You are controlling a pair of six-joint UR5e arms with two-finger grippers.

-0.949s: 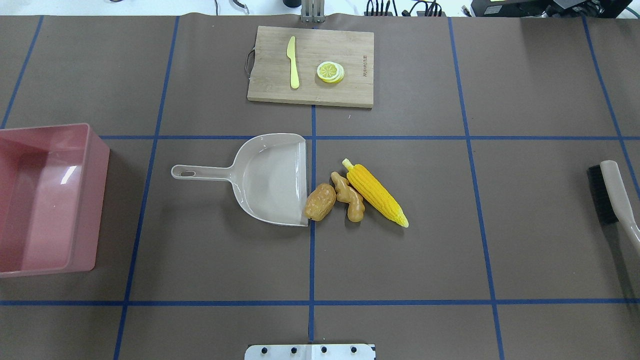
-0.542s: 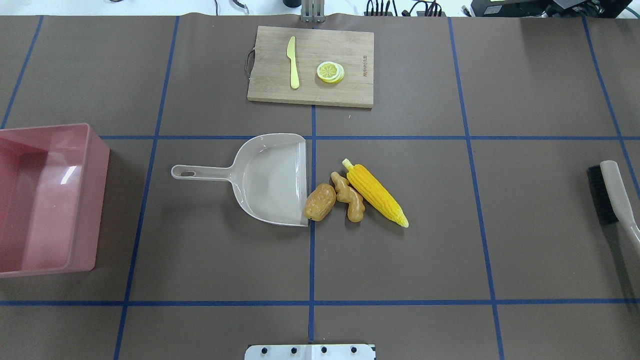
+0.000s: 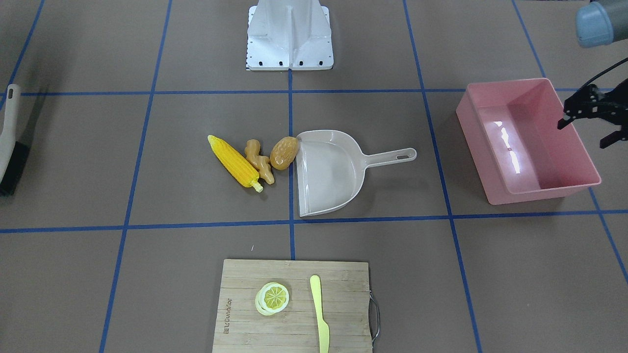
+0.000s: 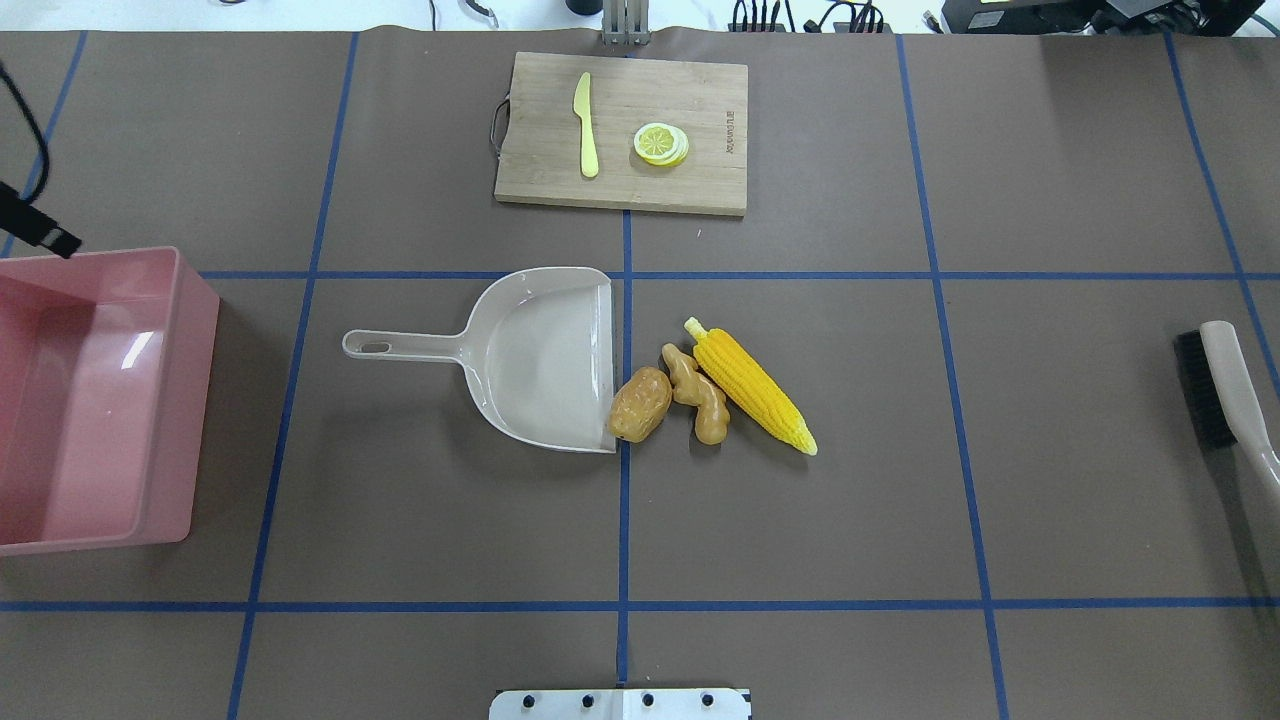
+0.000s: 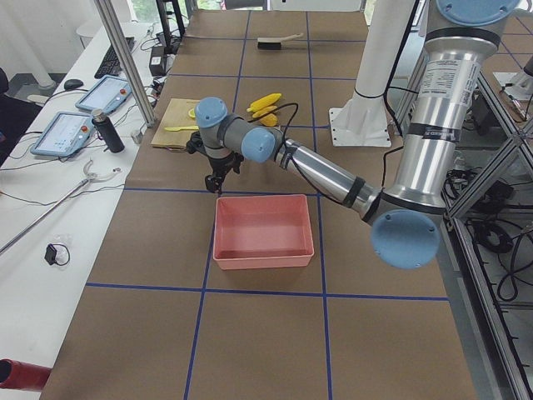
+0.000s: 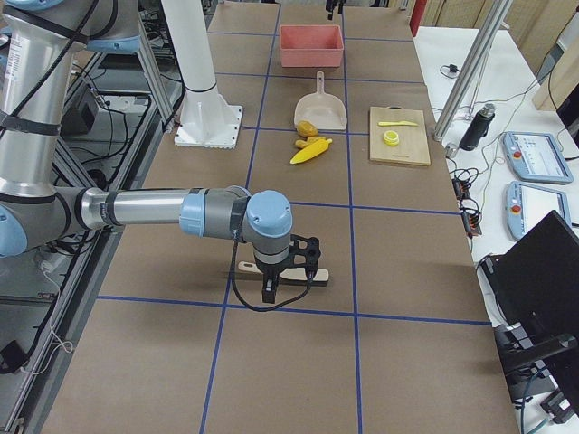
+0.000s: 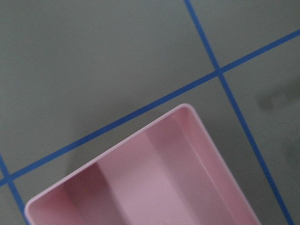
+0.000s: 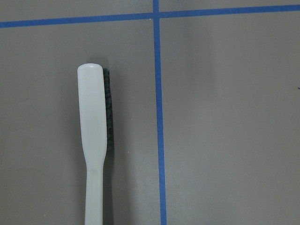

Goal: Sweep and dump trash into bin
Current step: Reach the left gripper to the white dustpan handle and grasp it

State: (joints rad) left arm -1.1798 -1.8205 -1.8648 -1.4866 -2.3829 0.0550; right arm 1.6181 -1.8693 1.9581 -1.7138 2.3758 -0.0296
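**Setting: robotics lab**

Brown-papered table (image 4: 1000, 150) gridded in blue tape (image 4: 623, 520), with a white arm pedestal (image 3: 289, 37) bolted on. White side bench (image 5: 33, 292) carries teach pendants (image 5: 102, 93) and loose cables. Aluminium frame post (image 5: 127, 62) stands alongside.

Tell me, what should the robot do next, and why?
Probably lower the right gripper onto the brush and grip its handle: the brush lies flat below it, and the potato, ginger and corn sit outside the dustpan.

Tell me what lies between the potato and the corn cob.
The ginger root lies between the potato and the corn cob, close against both; the overhead view shows it plainly.
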